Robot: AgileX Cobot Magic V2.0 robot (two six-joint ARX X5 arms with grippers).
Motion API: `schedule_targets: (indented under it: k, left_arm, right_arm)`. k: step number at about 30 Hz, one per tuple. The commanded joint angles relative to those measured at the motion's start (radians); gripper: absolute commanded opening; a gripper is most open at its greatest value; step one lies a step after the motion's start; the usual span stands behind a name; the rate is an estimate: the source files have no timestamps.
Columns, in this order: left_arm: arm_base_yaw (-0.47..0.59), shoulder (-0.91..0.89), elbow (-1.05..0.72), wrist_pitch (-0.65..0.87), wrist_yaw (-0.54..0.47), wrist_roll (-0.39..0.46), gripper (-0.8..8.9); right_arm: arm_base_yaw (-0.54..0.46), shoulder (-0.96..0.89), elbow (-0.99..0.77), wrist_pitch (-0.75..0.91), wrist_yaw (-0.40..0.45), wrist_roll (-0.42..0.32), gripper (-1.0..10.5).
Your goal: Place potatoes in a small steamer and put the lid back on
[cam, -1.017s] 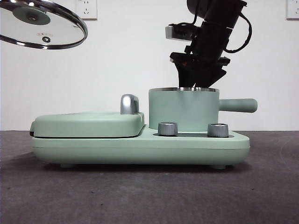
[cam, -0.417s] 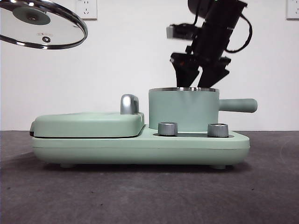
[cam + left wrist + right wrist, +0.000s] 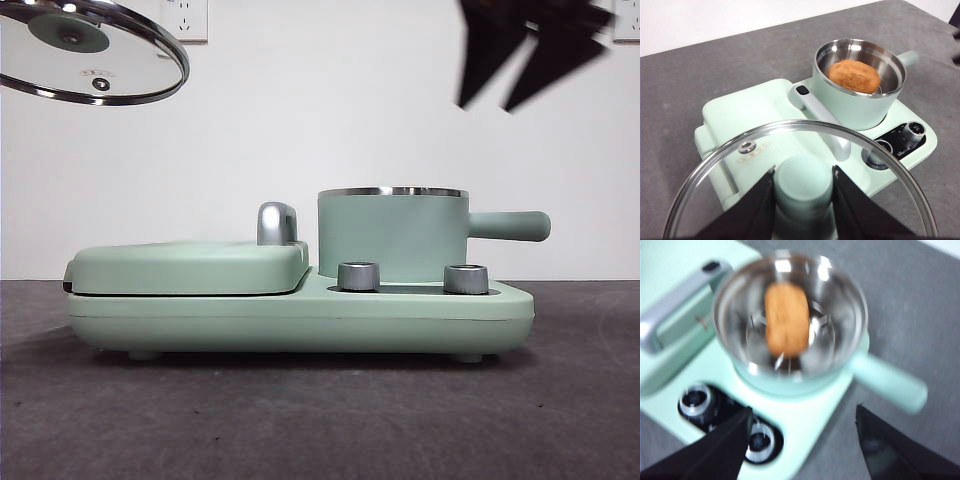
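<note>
The orange-brown potato (image 3: 853, 76) lies inside the small mint-green steamer (image 3: 392, 235), also seen from the right wrist view (image 3: 786, 319). The steamer stands on the right side of the mint-green cooker base (image 3: 300, 315). My left gripper (image 3: 802, 200) is shut on the mint-green knob of the glass lid (image 3: 740, 165). It holds the lid high at the upper left in the front view (image 3: 92, 50). My right gripper (image 3: 522, 60) is open and empty, blurred, high above the steamer handle at the upper right. Its open jaws frame the steamer in the right wrist view (image 3: 802, 440).
A closed flat mint-green griddle (image 3: 190, 265) with a chrome handle (image 3: 277, 222) fills the left half of the base. Two steel dials (image 3: 360, 276) sit on the base below the steamer. The steamer's straight handle (image 3: 510, 225) points right. Dark grey tabletop (image 3: 320, 420) lies all around.
My right gripper has risen from the steamer's rim up and to the right, empty. The lid and the left gripper have stayed in place.
</note>
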State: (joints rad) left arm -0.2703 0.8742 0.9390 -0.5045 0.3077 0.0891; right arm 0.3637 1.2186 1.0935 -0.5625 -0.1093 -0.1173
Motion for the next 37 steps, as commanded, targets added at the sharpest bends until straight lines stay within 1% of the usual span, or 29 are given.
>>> schedule_targets:
  k: [1,5,8,11,17,25,28,37]
  left_arm:
    - [-0.001,0.005,0.016,0.033,0.008,0.002,0.12]
    - [-0.006,0.014,0.016,0.042,0.008,-0.001,0.12]
    - [-0.019,0.026,0.016,0.073,0.019,-0.004,0.12]
    - [-0.038,0.045,0.016,0.120,0.057,-0.005,0.12]
    - [-0.098,0.120,0.017,0.256,0.060,-0.026,0.12]
    - [-0.178,0.306,0.028,0.481,0.055,-0.027,0.12]
    - [-0.208,0.396,0.065,0.542,0.051,-0.027,0.12]
    - [-0.272,0.685,0.305,0.558,0.040,-0.018,0.12]
  right_arm:
    - [-0.006,-0.131,-0.131,0.044,-0.023,0.031,3.2]
    - [-0.007,-0.304,-0.265,0.053,-0.030,0.027,3.2]
    - [-0.006,-0.434,-0.340,0.052,-0.074,0.028,3.2]
    - [-0.006,-0.539,-0.379,0.034,-0.102,0.032,3.2]
    - [-0.006,-0.677,-0.387,-0.042,-0.101,0.037,3.2]
    - [-0.006,-0.744,-0.387,-0.082,-0.131,0.102,3.2]
    - [-0.006,-0.745,-0.387,-0.092,-0.131,0.104,3.2]
    - [-0.006,-0.745,-0.387,-0.104,-0.130,0.106,3.2]
